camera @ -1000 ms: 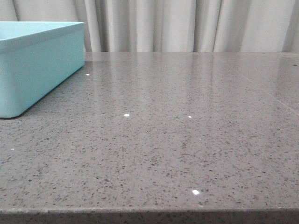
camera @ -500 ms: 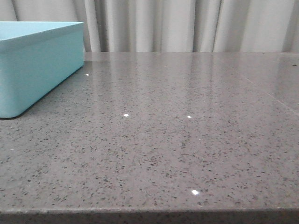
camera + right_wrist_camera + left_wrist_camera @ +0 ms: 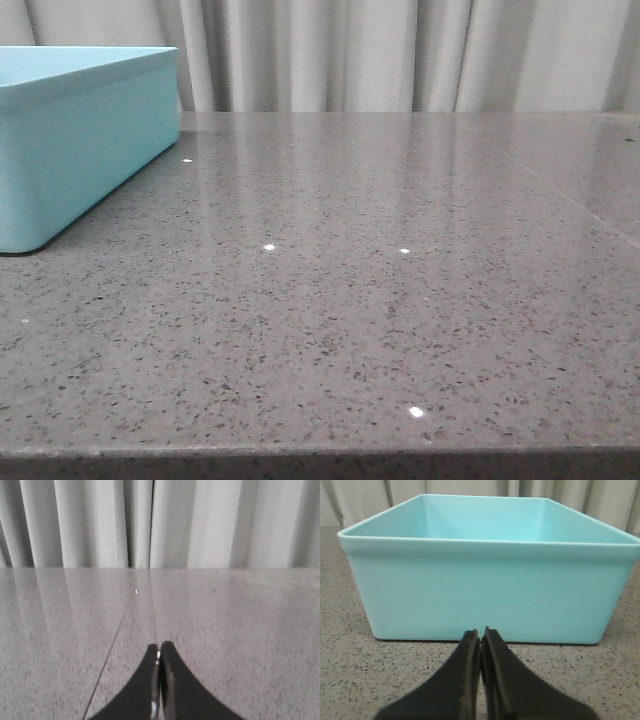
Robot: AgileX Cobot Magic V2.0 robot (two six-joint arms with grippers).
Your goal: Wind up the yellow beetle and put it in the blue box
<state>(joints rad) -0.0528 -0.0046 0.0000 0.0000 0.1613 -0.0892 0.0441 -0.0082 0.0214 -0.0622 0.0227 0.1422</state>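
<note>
The beetle shows in none of the views, so where it sits, which way it points and how its long axis runs cannot be told. As a judgement only: a small glossy toy car should be light, hard and slippery on its rounded shell, so a hold across the flat sides, between the wheels, looks safer than one over the roof.

The box [image 3: 485, 587] stands just ahead of the left gripper [image 3: 481, 636], its near wall facing the fingertips and its long axis running away from them; it looks stiff and, as far as the inside shows, holds nothing. That gripper's jaws are pressed together on nothing. The right gripper [image 3: 160, 650] is likewise closed and empty, with only bare table [image 3: 225, 630] and curtain [image 3: 200, 525] ahead.
</note>
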